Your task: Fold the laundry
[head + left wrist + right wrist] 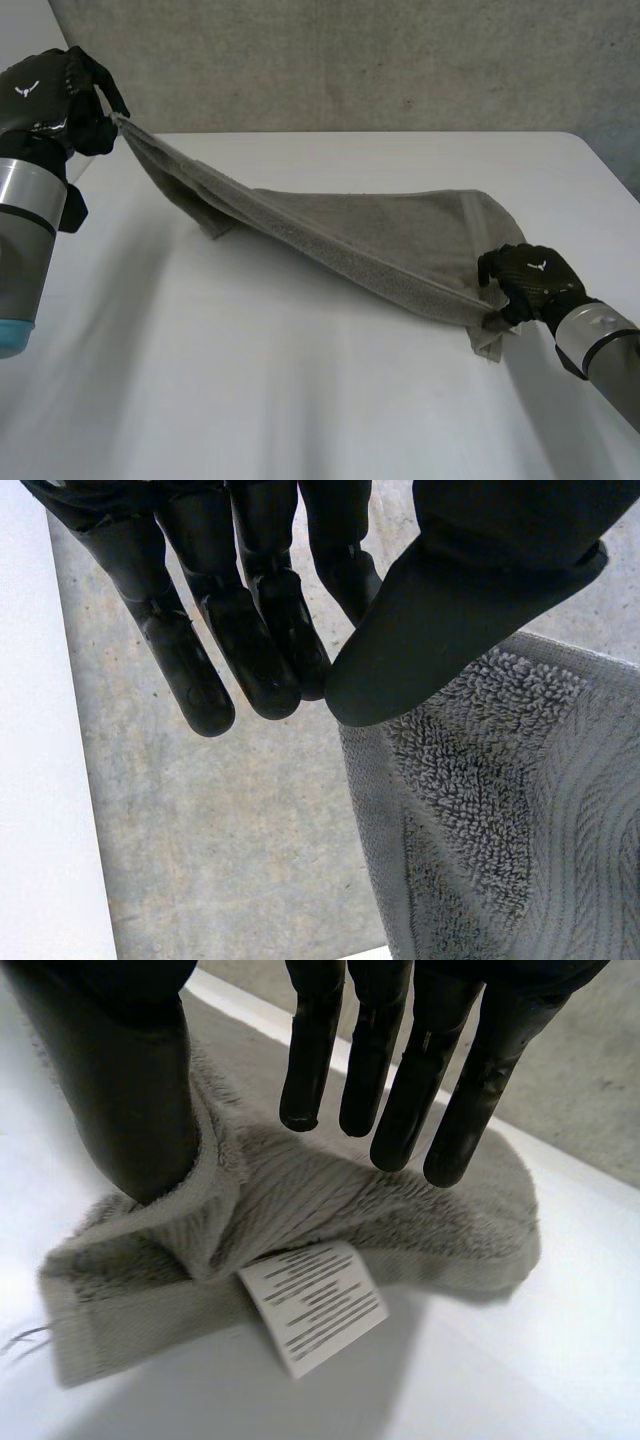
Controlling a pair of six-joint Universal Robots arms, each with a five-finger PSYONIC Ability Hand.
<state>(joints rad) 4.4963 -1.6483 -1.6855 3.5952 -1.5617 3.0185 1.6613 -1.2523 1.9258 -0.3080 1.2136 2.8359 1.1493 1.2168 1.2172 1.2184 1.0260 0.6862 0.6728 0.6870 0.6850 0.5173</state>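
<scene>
1. Towel (380,235), grey, hangs taut in the head view between two hands. The rest lies on the white table (250,400). The left hand (60,95) is raised high at the far left and pinches one corner. The right hand (530,278) sits low at the near right corner.
2. In the left wrist view, the thumb of the left hand (450,610) meets straight fingers (265,650) on the towel (480,810) edge.
3. In the right wrist view, the right hand (130,1080) has its thumb against the towel (330,1200) rim and its straight fingers (385,1080) open. A white label (313,1305) lies below.
</scene>
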